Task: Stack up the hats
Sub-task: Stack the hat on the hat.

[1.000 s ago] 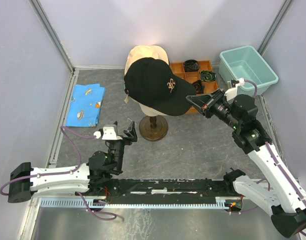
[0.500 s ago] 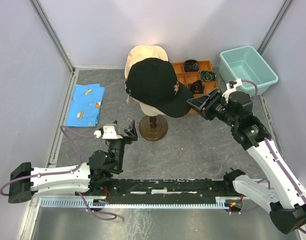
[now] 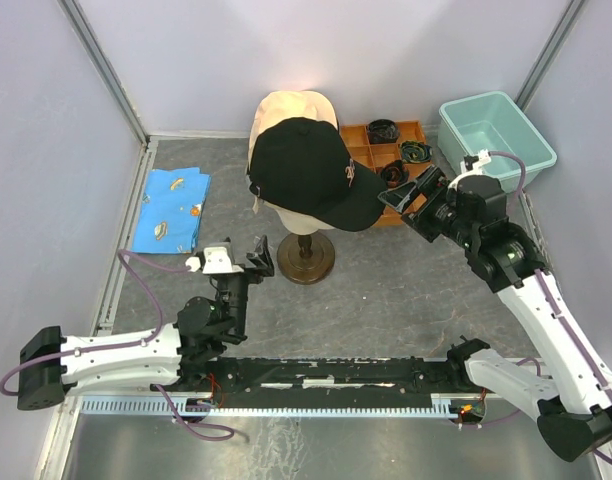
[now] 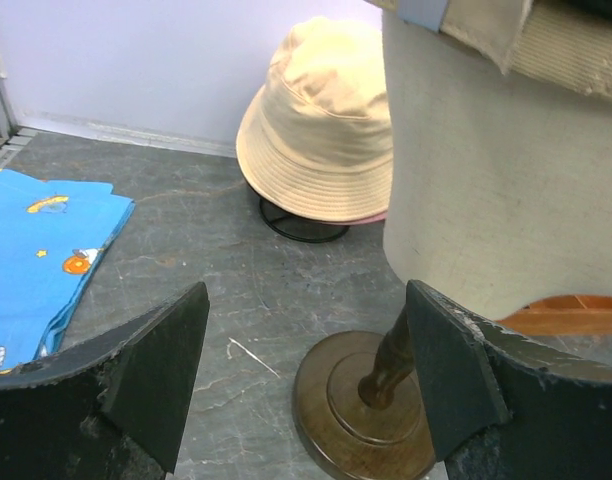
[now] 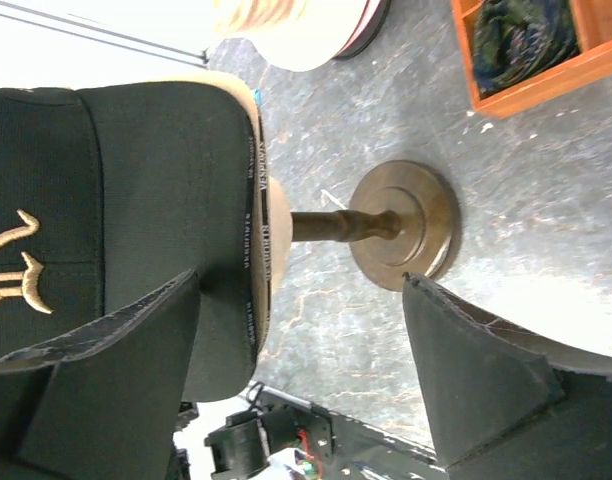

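Right claw (image 3: 402,189) is open, jaws spread wide with nothing between them, sitting just right of the black cap (image 3: 311,175) at its brim edge, centre-right of the top view. In the right wrist view, the right claw (image 5: 301,285) frames the cap sideways: the black cap (image 5: 106,200) with its pale stitched logo fills the left of the frame, both fingers clear of it. The black cap sits on the mannequin head (image 4: 486,180), centre of the top view, brim pointing lower right. A strip of tan fabric (image 4: 576,60) shows under it at the upper right of the left wrist view; can't tell more of that one. The beige hat (image 3: 291,105) is just behind the head, upper centre, partly covered by the black cap from above. In the left wrist view the beige hat (image 4: 316,130) rests on a black wire ring (image 4: 296,230), with a sliver of pink at its lower right edge. The brown stand base (image 3: 306,255) is on the grey table (image 3: 406,290) below the cap. Left claw (image 3: 248,262) is raised, lower left of the stand, open and empty, well apart from the hats. The left claw (image 4: 308,290) looks at the stand and beige hat. Orange tray (image 3: 354,133) holds dark items right of the cap. Teal tub (image 3: 474,99) is upper right and blue cloth (image 3: 171,210) is far left.
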`<state>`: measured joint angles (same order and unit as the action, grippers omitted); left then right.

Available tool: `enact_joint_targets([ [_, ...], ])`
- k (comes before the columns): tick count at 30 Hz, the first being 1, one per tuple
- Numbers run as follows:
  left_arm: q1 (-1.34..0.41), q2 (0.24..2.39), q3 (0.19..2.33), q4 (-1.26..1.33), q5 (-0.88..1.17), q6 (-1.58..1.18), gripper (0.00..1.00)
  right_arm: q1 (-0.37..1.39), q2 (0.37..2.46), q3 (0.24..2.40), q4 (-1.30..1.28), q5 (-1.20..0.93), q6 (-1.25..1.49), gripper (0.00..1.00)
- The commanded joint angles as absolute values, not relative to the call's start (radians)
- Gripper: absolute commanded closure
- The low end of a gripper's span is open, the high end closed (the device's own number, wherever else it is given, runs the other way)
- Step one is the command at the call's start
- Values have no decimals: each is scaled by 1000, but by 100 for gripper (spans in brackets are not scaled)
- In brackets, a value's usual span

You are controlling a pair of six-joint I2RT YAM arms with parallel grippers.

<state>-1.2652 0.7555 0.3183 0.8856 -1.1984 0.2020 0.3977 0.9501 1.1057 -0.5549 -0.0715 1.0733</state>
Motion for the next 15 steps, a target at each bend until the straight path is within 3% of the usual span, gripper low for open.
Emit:
enact_joint_targets([
  [1,-1225,724,370,848,-1223,195,14,393,963,1222,-631,21,963,10],
  [10,-1136,658,468,584,-1250,89,13,359,999,1300,-618,78,891,7],
  [15,-975,703,598,446,-1092,32,8,290,1034,1285,-562,-5,904,7],
])
